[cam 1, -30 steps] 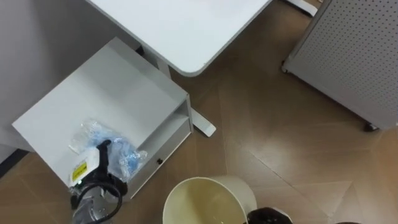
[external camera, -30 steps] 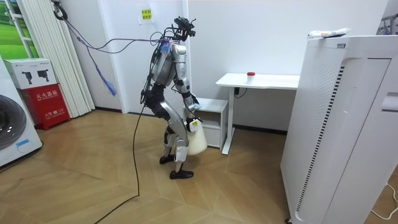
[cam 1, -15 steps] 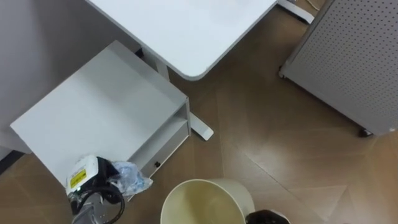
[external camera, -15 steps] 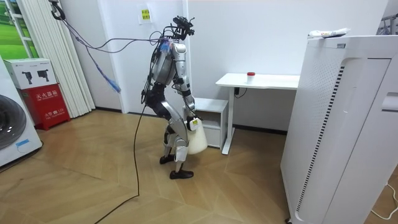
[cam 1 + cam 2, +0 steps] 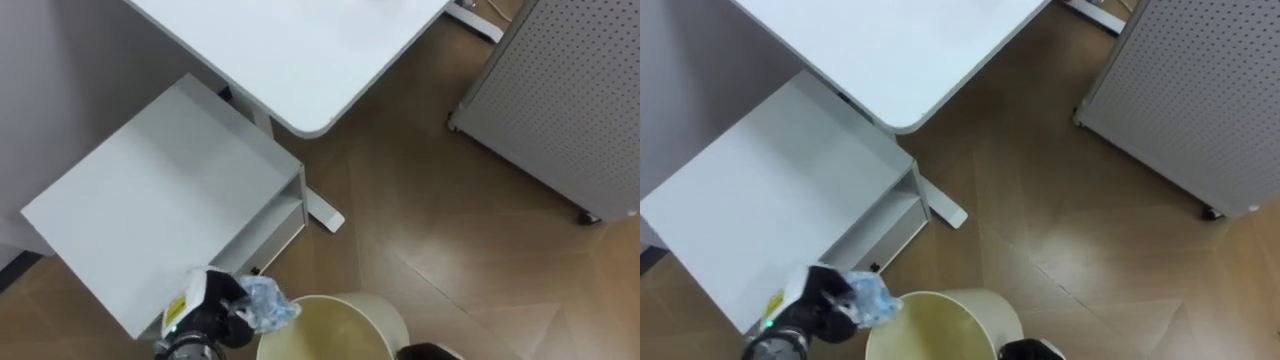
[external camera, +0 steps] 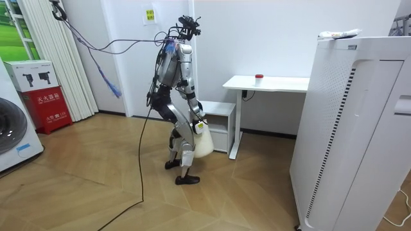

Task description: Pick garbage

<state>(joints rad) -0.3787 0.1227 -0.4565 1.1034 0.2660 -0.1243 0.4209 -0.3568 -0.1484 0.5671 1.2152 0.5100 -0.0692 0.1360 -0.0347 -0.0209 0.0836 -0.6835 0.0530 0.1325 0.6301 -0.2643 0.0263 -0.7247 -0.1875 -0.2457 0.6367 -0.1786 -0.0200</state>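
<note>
The left hand [image 5: 200,312] is curled round a crumpled wad of clear, bluish plastic wrap [image 5: 266,303], its dark fingers clamped on it. The arm comes up from the lower left and the wrist is turned toward the bin. The wad hangs just over the far-left rim of the bin, off the cabinet's front corner.

The floor [image 5: 450,230] is brown wood laid in a herringbone pattern. A grey perforated panel [image 5: 560,90] on small casters stands at the upper right. A smooth white desk [image 5: 290,50] with a rounded corner spans the top. Beside and below it sits a low white cabinet [image 5: 150,210], flat-topped and boxy, with an open slot along its front. The round cream plastic bin [image 5: 380,312] is smooth-walled.

The right hand [image 5: 428,351] is a dark shape against the bin's right rim at the bottom edge. It is nearly closed.

In the room view the robot stands bent forward beside the cabinet, the bin at its knees.
</note>
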